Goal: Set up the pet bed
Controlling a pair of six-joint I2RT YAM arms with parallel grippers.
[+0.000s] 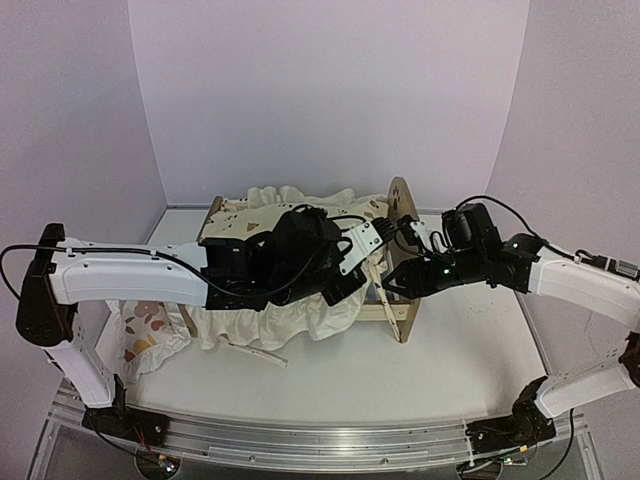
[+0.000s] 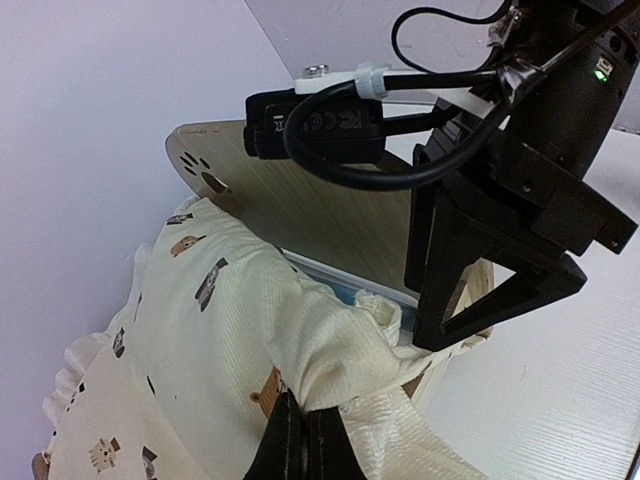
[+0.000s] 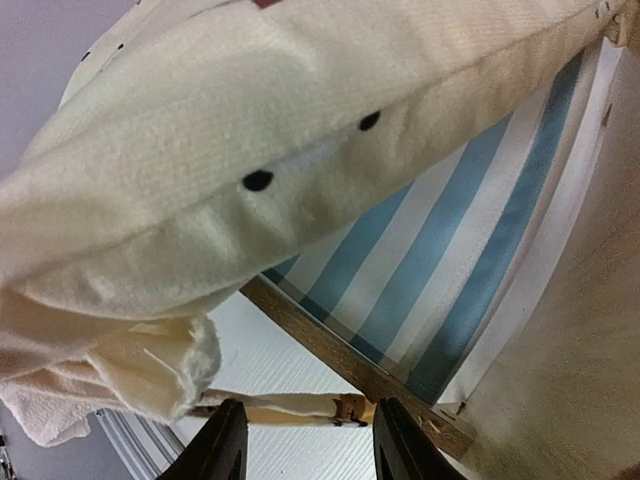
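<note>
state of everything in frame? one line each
pet bed: upright on table, partly covered by cushion.
cushion: bunched over the bed, one end lifted, not flat.
pillow: lying on table, outside the bed.
left claw: shut on cushion.
right claw: open, holding nothing.

I see the pet bed (image 1: 402, 200) in light wood, its base (image 3: 440, 250) striped blue and white. The cushion (image 2: 200, 330) is cream with small brown animal prints; the pillow (image 1: 145, 330) white with orange-brown prints.

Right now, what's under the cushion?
The blue-and-white striped base and a wooden side rail of the pet bed show beneath the cushion; the rest is covered.
</note>
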